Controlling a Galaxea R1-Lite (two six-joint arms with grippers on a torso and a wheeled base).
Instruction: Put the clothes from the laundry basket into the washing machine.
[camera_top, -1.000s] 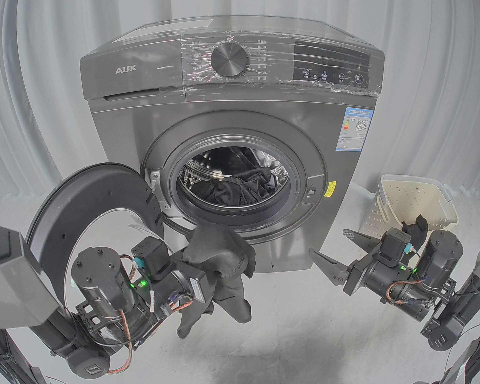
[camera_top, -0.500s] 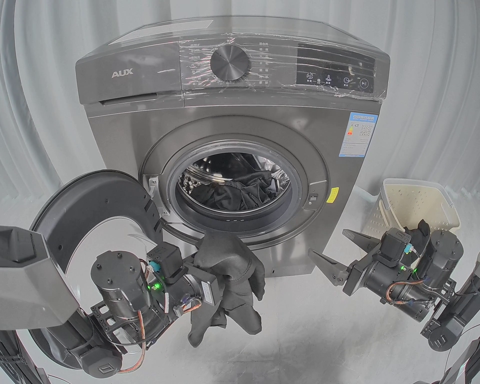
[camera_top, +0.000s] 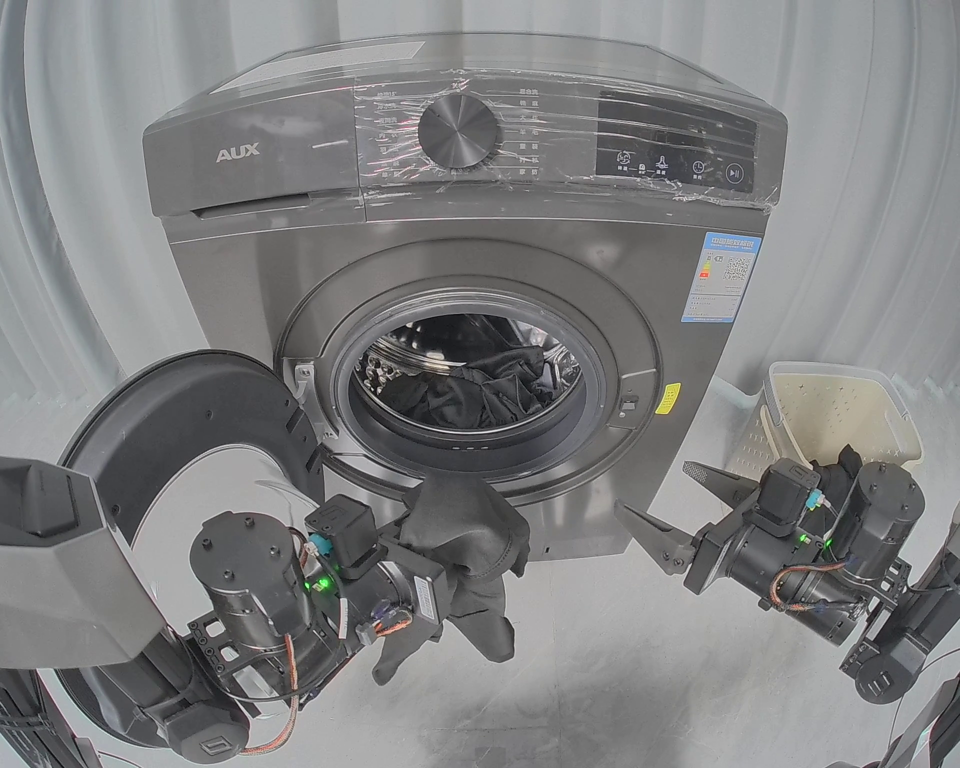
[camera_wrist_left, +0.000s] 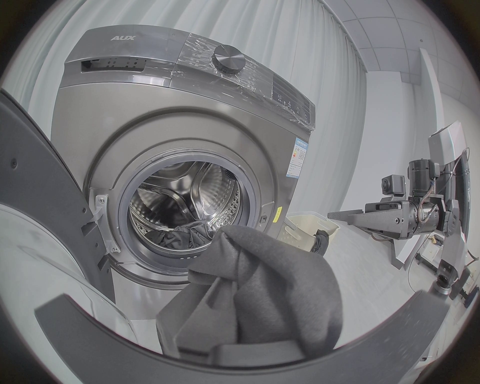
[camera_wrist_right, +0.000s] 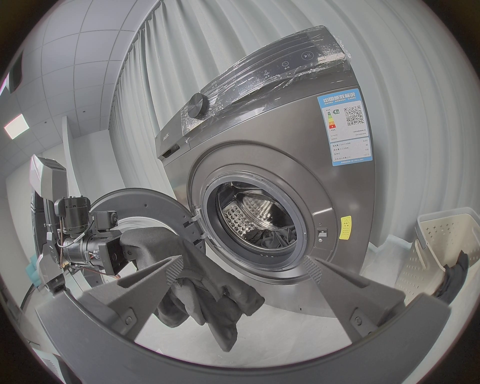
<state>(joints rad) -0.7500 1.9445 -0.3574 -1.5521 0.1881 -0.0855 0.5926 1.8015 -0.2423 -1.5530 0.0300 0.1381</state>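
Observation:
A grey washing machine (camera_top: 460, 250) stands ahead with its door (camera_top: 190, 420) swung wide to the left. Dark clothes (camera_top: 465, 390) lie in the drum. My left gripper (camera_top: 440, 560) is shut on a dark grey garment (camera_top: 465, 545), which hangs just below and in front of the drum opening and drapes over the fingers. The same garment (camera_wrist_left: 270, 285) bunches close up in the left wrist view. My right gripper (camera_top: 655, 487) is open and holds nothing, low at the machine's right front. A cream laundry basket (camera_top: 790, 375) stands right of the machine, a dark cloth (camera_top: 848, 465) hanging over its edge.
White curtains run behind the machine. The open door takes up the floor space on the left. Bare grey floor (camera_top: 620, 660) lies between my two arms in front of the machine.
The whole view has shifted as the camera came nearer the machine. My left arm, with the garment, has moved a little right and closer to the drum opening. The right arm keeps its pose.

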